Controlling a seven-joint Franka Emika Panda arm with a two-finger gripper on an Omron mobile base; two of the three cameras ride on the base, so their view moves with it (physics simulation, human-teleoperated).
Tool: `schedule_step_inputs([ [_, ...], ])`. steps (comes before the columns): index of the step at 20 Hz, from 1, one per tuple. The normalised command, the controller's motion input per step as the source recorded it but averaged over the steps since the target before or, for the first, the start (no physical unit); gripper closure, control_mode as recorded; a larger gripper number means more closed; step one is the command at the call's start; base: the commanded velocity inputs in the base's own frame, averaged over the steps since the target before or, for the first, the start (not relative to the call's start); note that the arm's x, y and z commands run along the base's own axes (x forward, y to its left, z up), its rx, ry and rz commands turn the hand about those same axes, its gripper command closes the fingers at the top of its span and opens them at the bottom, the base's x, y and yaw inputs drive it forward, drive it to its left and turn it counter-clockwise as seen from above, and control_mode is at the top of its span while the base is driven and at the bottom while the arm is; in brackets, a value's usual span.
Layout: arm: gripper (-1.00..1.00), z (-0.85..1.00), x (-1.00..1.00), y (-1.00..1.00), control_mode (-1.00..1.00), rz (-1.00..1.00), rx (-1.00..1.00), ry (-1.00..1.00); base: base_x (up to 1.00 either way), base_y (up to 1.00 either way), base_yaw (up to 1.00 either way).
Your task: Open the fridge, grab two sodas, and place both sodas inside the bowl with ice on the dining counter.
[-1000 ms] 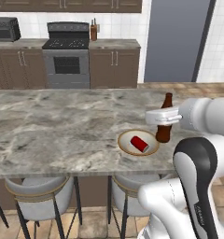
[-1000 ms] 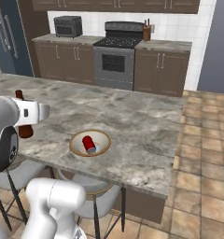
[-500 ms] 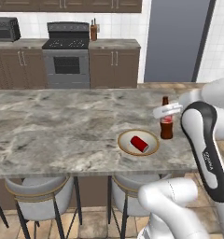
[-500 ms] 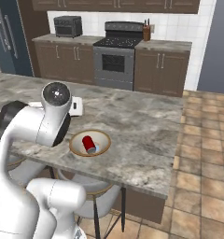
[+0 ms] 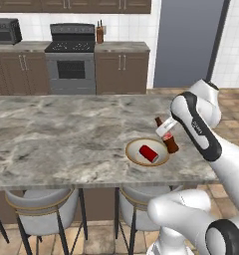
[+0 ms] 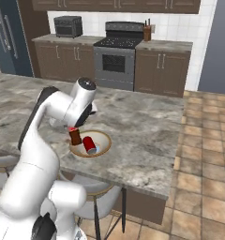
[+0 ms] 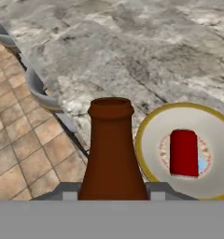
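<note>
My gripper (image 5: pixel 166 132) is shut on a dark brown bottle (image 5: pixel 170 141) with a red label, held tilted at the right rim of the bowl (image 5: pixel 132 149). The bowl has a tan rim and a whitish inside and sits on the marbled dining counter (image 5: pixel 61 134). One red soda can (image 5: pixel 148 153) lies on its side in it. In the hand view the bottle (image 7: pixel 111 149) rises between my fingers, with the bowl (image 7: pixel 146 125) and the can (image 7: pixel 184 153) to its right. From the right base, bottle (image 6: pixel 75 137), can (image 6: pixel 89 145) and bowl (image 6: pixel 103 136) sit together, and the fridge (image 6: pixel 4 40) stands far left.
Grey stools (image 5: pixel 39 201) stand under the counter's near edge. Brown cabinets with a grey stove (image 5: pixel 71 62) line the back wall. Tiled floor (image 6: pixel 203 154) lies past the counter's right end. My own arm (image 5: pixel 201 134) arches over the counter's right part.
The arm has swung round and carried the brown bottle down and closer to the bowl's rim. The can in the bowl has not moved.
</note>
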Motion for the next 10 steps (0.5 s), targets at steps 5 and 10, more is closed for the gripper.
schedule_step_inputs([
  [5,1.0,-0.4,0.6,0.0,-1.0,0.3,-0.16,0.15,0.0,0.0,0.0],
  [10,1.0,-0.38,0.18,0.0,-1.0,0.1,-0.11,0.06,0.0,0.0,0.0],
])
